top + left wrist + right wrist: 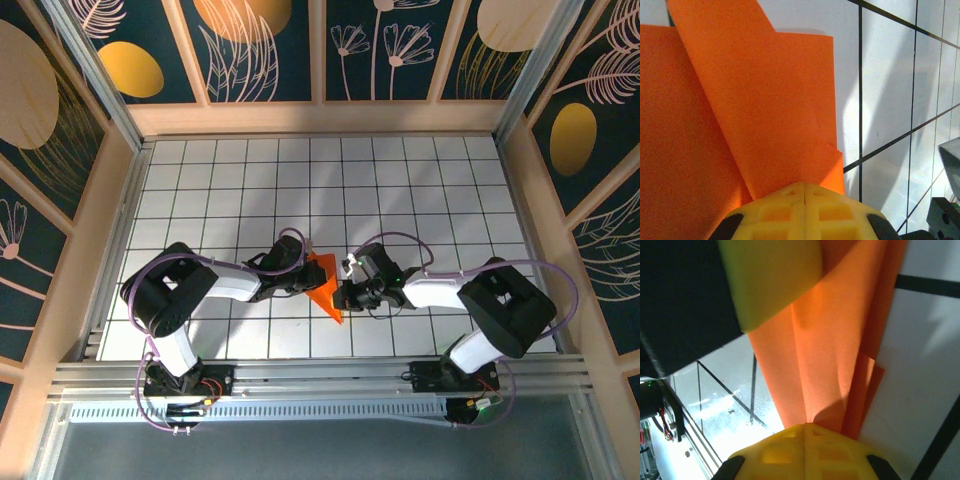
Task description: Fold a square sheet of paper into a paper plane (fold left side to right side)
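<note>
**Item:** square sheet of paper [325, 287], bright orange, already creased into several overlapping layers that narrow to a point

**Position:** between the two sets of fingers. It runs forward from the right gripper [805, 432] and fans out ahead of the left gripper [805, 192], over the white tiled table [420, 190].

**Fingers, right:** pressed together and clamped on the sheet. The layers rise straight out of the seam between the tips.

**Fingers, left:** pressed together with no gap. A broad, layered part of the sheet meets their seam and looks pinched there. The view is too close to rule out that they only bear down on it.

**Neighbouring part:** a yellow finger [771, 282] of the other arm sits just beyond the right fingertips, against the same paper.

**Hazards, as judged:**
- Tearing: two tight holds on one thin sheet, so any pull apart loads the paper between them.
- Slipping: stacked layers held by a small bite at the tips can slide out or shift against each other, which would skew the left-to-right fold.
- Spring-back: the loose upper flap ahead of the left fingers may lift open if it is let go before the crease is pressed.
- Collision: the tips work close together, so a sideways sweep risks finger striking finger.

**Markings:** none readable. The sheet is plain, the fingers carry only a moulded grid, and the wall panels show leaf and flower motifs without lettering
</note>
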You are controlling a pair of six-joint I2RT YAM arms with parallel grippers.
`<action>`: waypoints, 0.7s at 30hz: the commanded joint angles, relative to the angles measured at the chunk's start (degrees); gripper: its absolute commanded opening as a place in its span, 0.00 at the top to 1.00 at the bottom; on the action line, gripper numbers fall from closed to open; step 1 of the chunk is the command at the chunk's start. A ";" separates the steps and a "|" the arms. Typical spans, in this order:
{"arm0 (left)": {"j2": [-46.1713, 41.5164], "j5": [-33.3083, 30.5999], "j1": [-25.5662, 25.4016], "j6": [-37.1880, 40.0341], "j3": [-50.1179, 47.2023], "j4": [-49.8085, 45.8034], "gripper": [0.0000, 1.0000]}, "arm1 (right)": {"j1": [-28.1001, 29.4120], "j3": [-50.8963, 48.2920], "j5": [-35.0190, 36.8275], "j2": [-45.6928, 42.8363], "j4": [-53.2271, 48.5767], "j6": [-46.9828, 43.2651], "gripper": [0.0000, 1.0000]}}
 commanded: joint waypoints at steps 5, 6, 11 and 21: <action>1.60 -3.13 0.22 1.35 -0.25 -5.52 1.00 | 1.03 -0.77 1.59 1.75 -2.01 0.00 1.00; 1.60 -3.14 0.22 1.38 -0.25 -5.57 1.00 | 1.16 -0.76 1.78 1.92 -2.30 -0.04 1.00; 1.27 -3.20 0.22 1.64 0.20 -5.88 1.00 | 1.48 -0.67 3.07 2.44 -4.36 -0.26 1.00; -5.12 -4.16 1.24 3.87 2.30 -6.90 0.98 | 1.45 -0.84 6.45 3.65 -9.00 -2.18 1.00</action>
